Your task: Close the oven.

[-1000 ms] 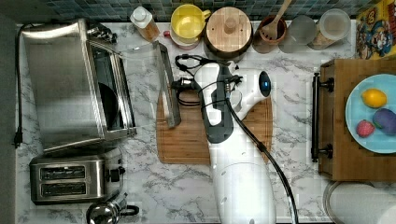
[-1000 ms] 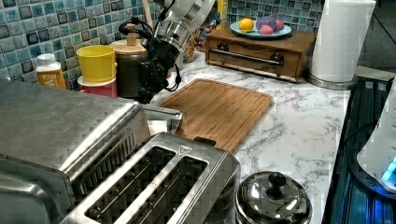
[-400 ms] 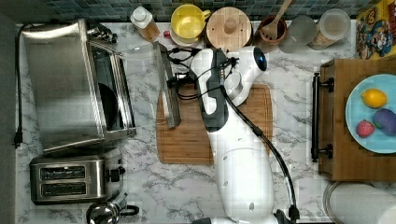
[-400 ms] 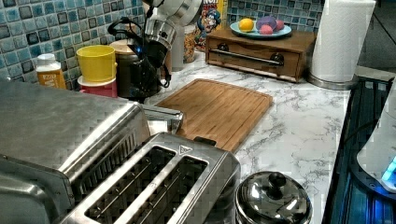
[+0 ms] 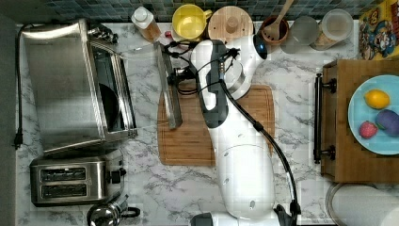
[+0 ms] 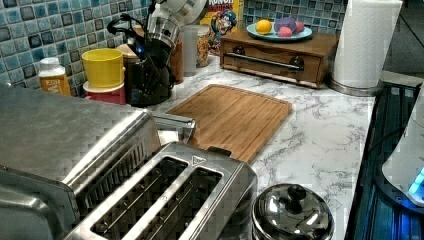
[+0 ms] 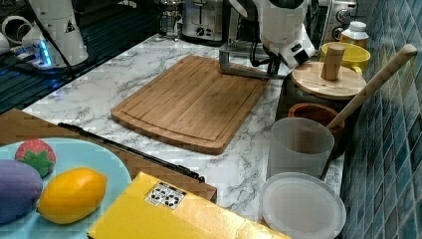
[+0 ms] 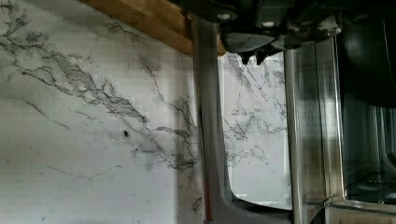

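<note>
Steel oven door open, gripper at handle

The oven door handle overhangs the cutting board, whose remaining surface lies open.

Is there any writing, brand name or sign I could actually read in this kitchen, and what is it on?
"RUNCH": on the cereal box by the tiled wall; the start of the word is cut off.
A small triangle mark, no words: on top of the two-slot toaster.
A black-and-white code sticker: on the yellow box; too blurred to read.
An orange label: on the bottle; too small to read.
</note>
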Available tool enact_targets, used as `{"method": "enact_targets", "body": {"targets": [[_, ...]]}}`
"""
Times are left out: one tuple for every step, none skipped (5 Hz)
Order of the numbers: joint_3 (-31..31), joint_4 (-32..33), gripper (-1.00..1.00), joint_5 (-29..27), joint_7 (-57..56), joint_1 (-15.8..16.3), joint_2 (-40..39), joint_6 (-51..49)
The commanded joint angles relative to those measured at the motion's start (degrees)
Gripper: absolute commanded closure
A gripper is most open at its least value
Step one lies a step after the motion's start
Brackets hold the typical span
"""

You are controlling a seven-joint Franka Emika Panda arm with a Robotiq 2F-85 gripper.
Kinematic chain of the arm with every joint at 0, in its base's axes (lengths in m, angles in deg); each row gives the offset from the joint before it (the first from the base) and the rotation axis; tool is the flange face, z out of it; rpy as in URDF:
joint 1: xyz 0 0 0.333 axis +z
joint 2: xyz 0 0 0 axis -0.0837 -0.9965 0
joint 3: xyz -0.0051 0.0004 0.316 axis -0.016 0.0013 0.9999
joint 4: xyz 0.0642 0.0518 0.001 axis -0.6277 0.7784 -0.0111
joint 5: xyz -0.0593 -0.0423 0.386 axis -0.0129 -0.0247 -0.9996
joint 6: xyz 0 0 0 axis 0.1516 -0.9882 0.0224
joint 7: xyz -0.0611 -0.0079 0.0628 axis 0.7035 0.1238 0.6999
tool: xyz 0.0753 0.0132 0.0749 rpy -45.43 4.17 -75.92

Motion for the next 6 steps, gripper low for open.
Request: {"method": "enact_targets", "body": {"targets": [[0.24,-7.07,1.00,6.58,3.37,5.40,1.66,-1.79],[0.80,-6.91,1.00,7.80,4.08,5.75,1.81,-2.72],[3.48,-6.34,1.00,6.44,4.49,3.67,3.92,-5.35],[5.53,-1.99,1.00,3.96,3.36,3.59,9.11,-4.62],[7.12,1.48,1.00,3.21,2.87,4.50,14.07,-3.95],[8.64,6.24,1.00,2.53,2.19,6.29,19.30,-0.73]]}}
